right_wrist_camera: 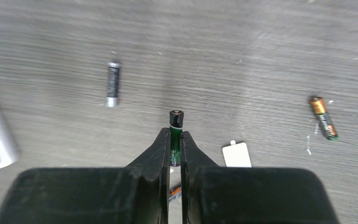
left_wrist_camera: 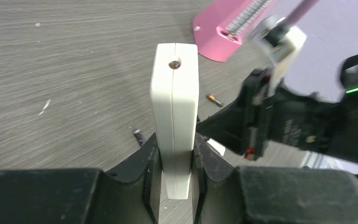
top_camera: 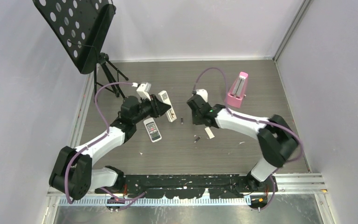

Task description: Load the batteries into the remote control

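The remote control (top_camera: 152, 129), short and white with a dark panel of coloured buttons, lies face up on the table below my left gripper. My left gripper (top_camera: 161, 108) (left_wrist_camera: 175, 144) is shut on the longer slim white remote with a small screen (top_camera: 167, 105), held edge-on (left_wrist_camera: 175, 93). My right gripper (top_camera: 191, 106) (right_wrist_camera: 175, 140) is shut on a green battery (right_wrist_camera: 175, 133) with its tip sticking out. Loose batteries lie on the table: a dark one (top_camera: 182, 120) (right_wrist_camera: 113, 84) and an orange-ended one (top_camera: 196, 138) (right_wrist_camera: 324, 117).
A white battery cover (top_camera: 209, 133) (right_wrist_camera: 237, 155) lies near the right gripper. A pink metronome (top_camera: 237, 90) (left_wrist_camera: 233, 23) stands at the back right. A black music stand (top_camera: 79, 32) on a tripod stands at the back left. Grey walls enclose the table.
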`<state>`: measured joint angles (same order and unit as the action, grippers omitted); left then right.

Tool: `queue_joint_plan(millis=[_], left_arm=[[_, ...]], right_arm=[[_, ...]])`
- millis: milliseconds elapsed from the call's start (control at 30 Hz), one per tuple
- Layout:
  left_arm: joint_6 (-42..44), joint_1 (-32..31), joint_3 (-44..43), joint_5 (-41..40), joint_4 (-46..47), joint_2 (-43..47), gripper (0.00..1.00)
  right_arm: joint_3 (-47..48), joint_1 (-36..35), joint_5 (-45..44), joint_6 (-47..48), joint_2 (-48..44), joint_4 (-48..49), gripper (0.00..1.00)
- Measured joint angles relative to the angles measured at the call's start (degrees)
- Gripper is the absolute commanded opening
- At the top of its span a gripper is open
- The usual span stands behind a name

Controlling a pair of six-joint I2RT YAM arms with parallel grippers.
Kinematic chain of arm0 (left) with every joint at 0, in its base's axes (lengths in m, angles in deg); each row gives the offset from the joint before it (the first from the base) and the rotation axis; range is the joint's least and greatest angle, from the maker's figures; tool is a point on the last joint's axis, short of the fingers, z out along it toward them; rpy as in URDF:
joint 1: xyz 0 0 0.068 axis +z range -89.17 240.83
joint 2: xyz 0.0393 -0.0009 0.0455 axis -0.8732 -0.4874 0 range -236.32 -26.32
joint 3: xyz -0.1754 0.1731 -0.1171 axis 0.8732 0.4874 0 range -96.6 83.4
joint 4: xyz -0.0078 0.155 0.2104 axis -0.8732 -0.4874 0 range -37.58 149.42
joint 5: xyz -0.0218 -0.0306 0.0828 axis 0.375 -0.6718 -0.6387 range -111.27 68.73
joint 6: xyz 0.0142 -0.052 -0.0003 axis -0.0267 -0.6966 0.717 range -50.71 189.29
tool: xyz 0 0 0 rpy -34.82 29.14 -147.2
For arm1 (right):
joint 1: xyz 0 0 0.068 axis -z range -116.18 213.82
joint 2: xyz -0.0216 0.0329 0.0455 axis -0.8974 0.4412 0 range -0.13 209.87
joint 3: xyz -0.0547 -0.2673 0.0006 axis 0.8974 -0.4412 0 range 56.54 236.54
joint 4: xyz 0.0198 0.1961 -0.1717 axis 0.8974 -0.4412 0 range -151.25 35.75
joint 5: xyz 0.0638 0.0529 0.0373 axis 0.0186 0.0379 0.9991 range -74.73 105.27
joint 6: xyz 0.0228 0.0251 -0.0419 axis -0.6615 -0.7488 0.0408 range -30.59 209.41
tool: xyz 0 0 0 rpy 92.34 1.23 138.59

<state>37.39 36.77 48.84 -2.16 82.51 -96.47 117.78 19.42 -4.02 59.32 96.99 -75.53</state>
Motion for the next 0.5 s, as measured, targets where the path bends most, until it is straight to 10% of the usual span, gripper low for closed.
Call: queue_joint_plan(millis=[500], left_arm=[[-20.9, 0.0, -9.2, 16.9, 16.2, -14.9, 0.00]], right_arm=[[-1.8, 0.3, 9.6, -0.7, -27.5, 10.0, 0.09]])
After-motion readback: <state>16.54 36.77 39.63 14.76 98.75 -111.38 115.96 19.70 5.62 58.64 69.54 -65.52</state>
